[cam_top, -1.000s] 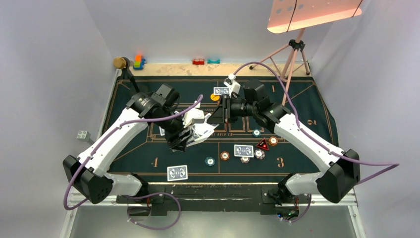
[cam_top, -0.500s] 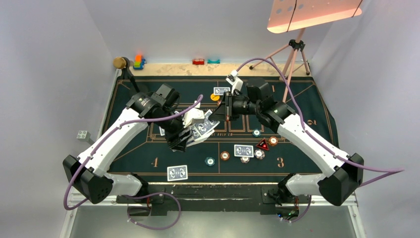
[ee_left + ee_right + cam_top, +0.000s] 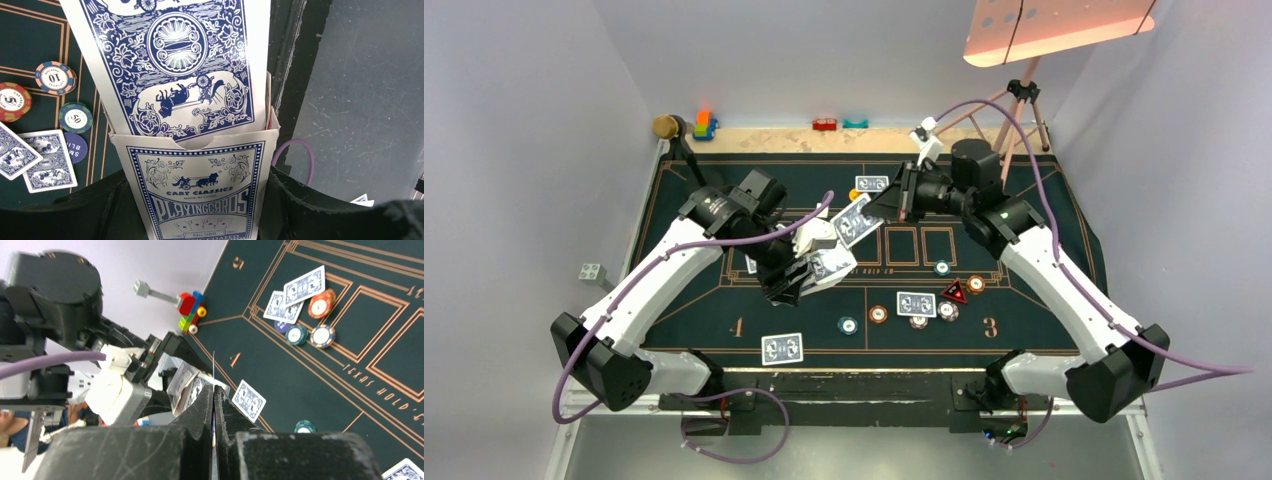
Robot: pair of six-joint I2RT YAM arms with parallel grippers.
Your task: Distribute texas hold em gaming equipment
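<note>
My left gripper (image 3: 809,268) is shut on a white-and-blue playing card box (image 3: 200,195) and holds it above the mat, mouth open. My right gripper (image 3: 889,203) is shut on one blue-backed card (image 3: 856,220); that card (image 3: 175,65) stands drawn up out of the box, its lower end at the box mouth. In the right wrist view the jaws (image 3: 214,390) pinch it edge-on. More cards lie on the mat (image 3: 871,184) (image 3: 916,303) (image 3: 782,348). Chips (image 3: 878,314) (image 3: 942,268) and a red triangular marker (image 3: 954,293) lie at the front right. A yellow button (image 3: 854,194) peeks out beside the far card.
Dark green felt mat (image 3: 1044,230) covers the table. Toy blocks (image 3: 704,125) and small bricks (image 3: 825,124) sit on the far edge. A tripod (image 3: 1022,95) stands at the far right. Several chips (image 3: 55,77) and two cards (image 3: 47,160) show in the left wrist view.
My right gripper has moved away to the far right, drawing the card up out of the box. The left arm and box have stayed in place.
</note>
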